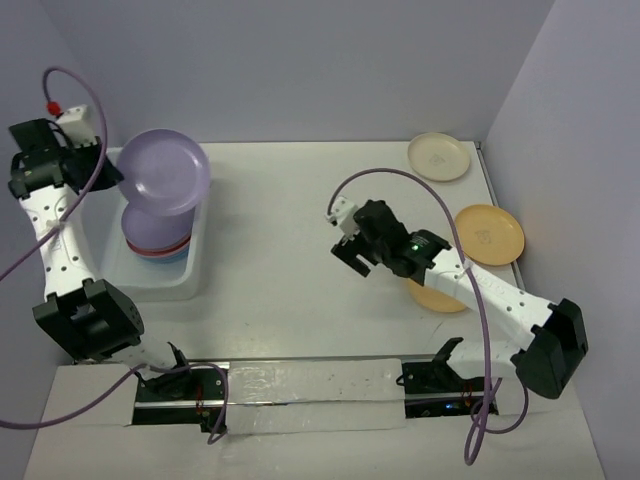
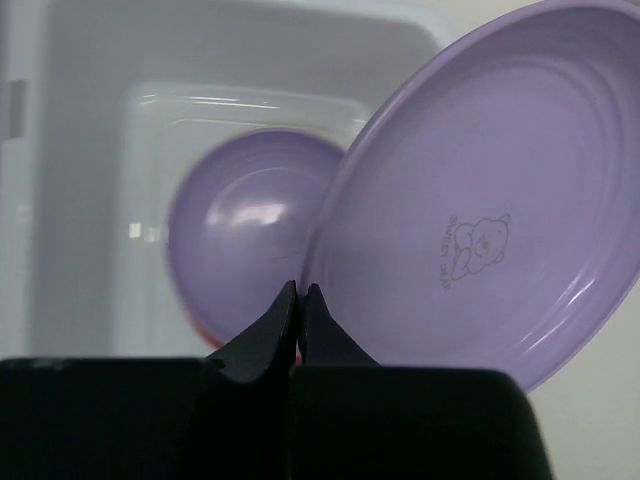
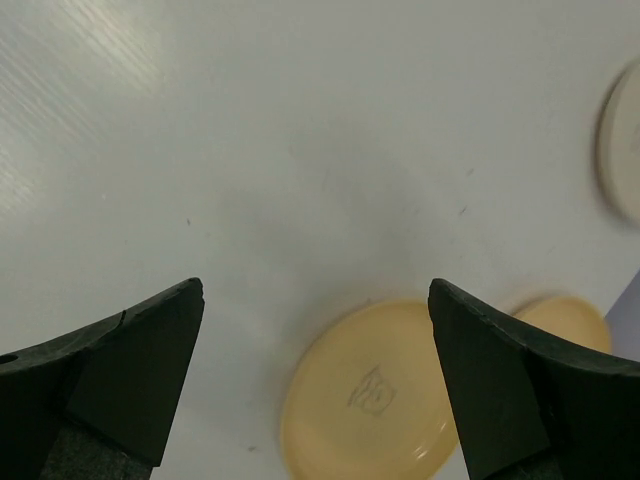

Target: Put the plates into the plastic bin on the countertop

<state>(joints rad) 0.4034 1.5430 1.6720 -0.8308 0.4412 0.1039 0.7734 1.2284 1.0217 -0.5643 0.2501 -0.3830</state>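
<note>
Looking down on a white worktop [image 1: 290, 260], two robot arms reach out from the near edge. The left arm [image 1: 60, 250] stretches to the far left, where its left jaws are pressed together on the rim of a lilac plate [image 1: 163, 171]. The plate is tilted steeply, hollow side facing the overhead camera, above the far end of the plastic bin [image 1: 150, 285]. The left wrist view shows a small bear outline printed at the plate's centre. The translucent bin sits on the left side of the worktop and holds a stack of plates [image 1: 157, 243], with purple on top and pink and blue edges showing beneath. Whether the tilted plate touches the stack cannot be told.

The right arm [image 1: 480, 290] hangs over the middle right of the worktop. Its right jaws are spread wide apart and hold nothing. A pale orange plate [image 3: 370, 390] lies flat on the worktop, partly hidden under the arm in the overhead view. A second orange plate [image 1: 489, 234] lies nearer the right wall, and a cream plate [image 1: 438, 156] lies in the far right corner.
</note>
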